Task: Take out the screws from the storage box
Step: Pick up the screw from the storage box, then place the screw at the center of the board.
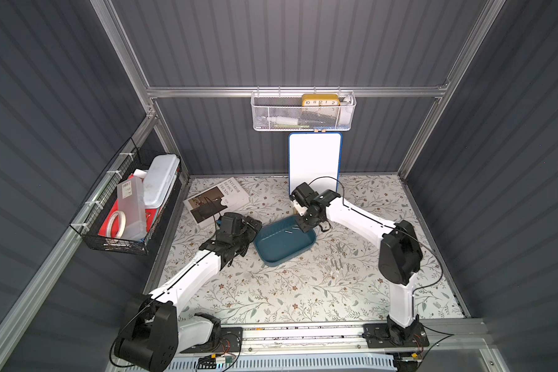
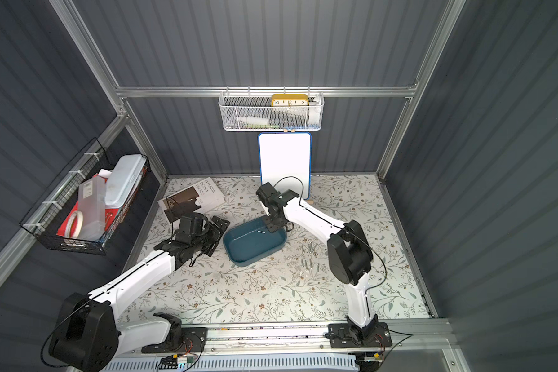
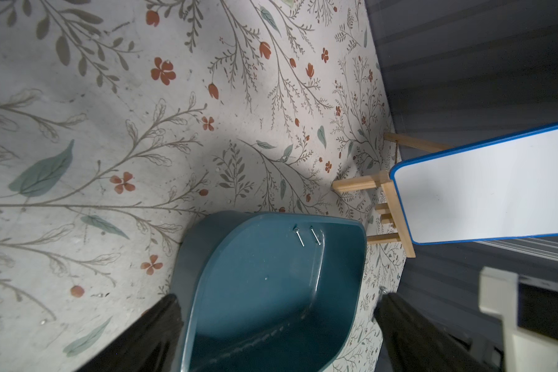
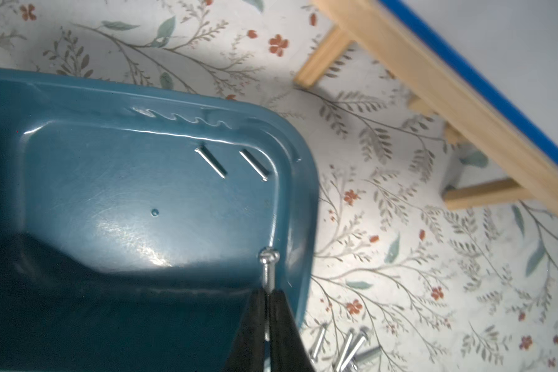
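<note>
Grey panelled enclosure, floral surface (image 1: 271, 299). In both top views: teal storage box (image 1: 271, 254) mid-surface, with screws (image 1: 335, 264) heaped beside it, evidently already out.

Left wrist view: my left claw (image 3: 281, 322) gapes wide by the box end, empty.

Right wrist view: my right claw (image 4: 268, 309) pinches one screw (image 4: 269, 264) above the corner. Two screws (image 4: 211, 163) lie inside.

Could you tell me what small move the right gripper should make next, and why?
Probably carry the screw past the tray rim to the loose screws on the table: the right gripper is shut on it above the tray corner.
</note>
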Robot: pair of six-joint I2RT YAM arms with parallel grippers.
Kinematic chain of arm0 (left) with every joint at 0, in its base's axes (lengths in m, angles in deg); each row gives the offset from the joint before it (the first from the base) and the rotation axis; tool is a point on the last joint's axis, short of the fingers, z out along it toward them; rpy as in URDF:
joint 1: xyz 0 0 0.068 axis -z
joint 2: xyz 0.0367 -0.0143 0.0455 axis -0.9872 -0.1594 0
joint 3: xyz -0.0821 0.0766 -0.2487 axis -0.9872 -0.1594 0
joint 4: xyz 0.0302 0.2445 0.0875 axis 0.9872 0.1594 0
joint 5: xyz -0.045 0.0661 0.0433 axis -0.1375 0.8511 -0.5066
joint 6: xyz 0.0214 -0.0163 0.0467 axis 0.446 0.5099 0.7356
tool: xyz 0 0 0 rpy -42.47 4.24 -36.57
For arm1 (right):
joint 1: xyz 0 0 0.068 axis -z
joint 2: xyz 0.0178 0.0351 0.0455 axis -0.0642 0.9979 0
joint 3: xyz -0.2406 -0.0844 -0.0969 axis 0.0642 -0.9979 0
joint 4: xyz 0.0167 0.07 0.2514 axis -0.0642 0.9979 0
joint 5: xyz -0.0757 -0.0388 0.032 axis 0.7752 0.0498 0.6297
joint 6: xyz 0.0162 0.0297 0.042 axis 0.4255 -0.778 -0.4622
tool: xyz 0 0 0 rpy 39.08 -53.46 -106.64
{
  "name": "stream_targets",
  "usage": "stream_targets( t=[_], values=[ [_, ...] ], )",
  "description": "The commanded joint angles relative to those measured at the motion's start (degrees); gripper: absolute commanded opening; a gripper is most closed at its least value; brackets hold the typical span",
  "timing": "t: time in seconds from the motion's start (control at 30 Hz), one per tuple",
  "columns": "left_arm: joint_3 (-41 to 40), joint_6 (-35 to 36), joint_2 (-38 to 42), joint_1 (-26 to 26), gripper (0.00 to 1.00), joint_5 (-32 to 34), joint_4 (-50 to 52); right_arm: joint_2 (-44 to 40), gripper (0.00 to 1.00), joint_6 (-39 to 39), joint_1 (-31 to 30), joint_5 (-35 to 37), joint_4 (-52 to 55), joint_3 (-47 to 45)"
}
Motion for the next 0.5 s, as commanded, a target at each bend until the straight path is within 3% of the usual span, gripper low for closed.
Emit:
stream_targets(
  t=[0.0, 0.2, 0.47],
  values=[
    [0.32, 1.7, -1.2, 0.01, 0.99, 0.32, -0.36, -7.32, 0.06, -4.32, 3.51, 0.35, 0.4, -4.64],
    [0.36, 2.05, -2.89, -0.04, 0.99, 0.12, -1.44, -12.74, 0.07, -6.12, 8.14, -0.96, -1.29, -16.71],
    [0.44, 2.24, -3.19, 0.01, 0.99, 0.05, -1.47, -9.23, 0.06, -8.0, 8.34, -2.89, -5.15, -25.15]
  ],
)
